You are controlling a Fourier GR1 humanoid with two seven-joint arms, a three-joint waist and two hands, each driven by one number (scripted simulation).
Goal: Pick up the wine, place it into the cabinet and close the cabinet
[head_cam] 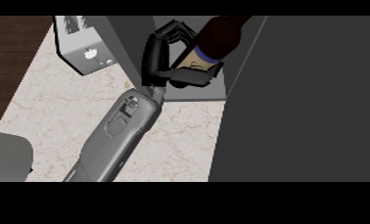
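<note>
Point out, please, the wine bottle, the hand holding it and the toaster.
wine bottle (217, 37): head view, on its dark body above the label.
hand (155, 54): head view, on the back of the hand.
toaster (86, 47): head view, on its grey side panel.

Kitchen: marble counter (65, 120), toaster (85, 47), cabinet (303, 110)

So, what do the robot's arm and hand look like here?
One arm shows: a smooth grey forearm, rounded, with a darker oval panel on top. Its hand is black, with slim segmented fingers and a blocky thumb. No cables or markings are visible.
</note>
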